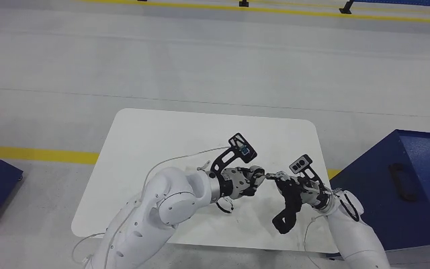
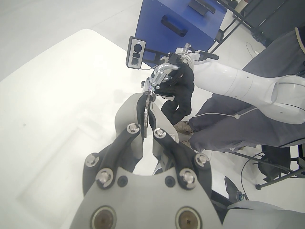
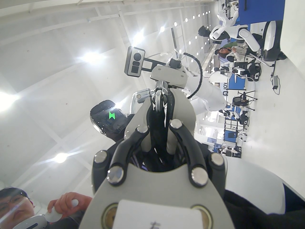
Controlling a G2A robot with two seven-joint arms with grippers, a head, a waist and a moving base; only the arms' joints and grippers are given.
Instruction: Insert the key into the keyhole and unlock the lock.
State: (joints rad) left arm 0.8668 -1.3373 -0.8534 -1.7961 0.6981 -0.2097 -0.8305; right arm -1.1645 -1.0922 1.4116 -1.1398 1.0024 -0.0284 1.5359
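The two arms meet above the white surface point(image 1: 168, 141), near its edge on the robot's side, and both task things are held in the air between them, not lying on the surface.

The left gripper point(image 2: 145, 106) has its jaws closed almost fully on the key point(image 2: 146, 120). The flat metal head of the key is pinched between the two pale pads, and the blade points away from the wrist toward the lock. In the top view this left gripper point(image 1: 254, 178) is the one at the end of the big white arm.

The right gripper point(image 3: 158, 107) has its jaws closed on the chrome padlock point(image 3: 158, 97), with the dark inner pads pressing on the two sides of the body. In the left wrist view the same padlock point(image 2: 157, 78) sits in black-covered fingers point(image 2: 181, 84), with its curved shackle point(image 2: 166, 67) on the side away from the key. I cannot tell if the shackle is locked or released.

The tip of the key is at the keyhole point(image 2: 150, 94), at the end of the padlock which faces the left gripper, and it seems to be inside it. How deep it goes I cannot tell. In the top view the padlock point(image 1: 271, 176) is a small shiny piece just between the left gripper and the right gripper point(image 1: 285, 181).

A blue cabinet point(image 1: 396, 181) stands beside the surface on the robot's right side.
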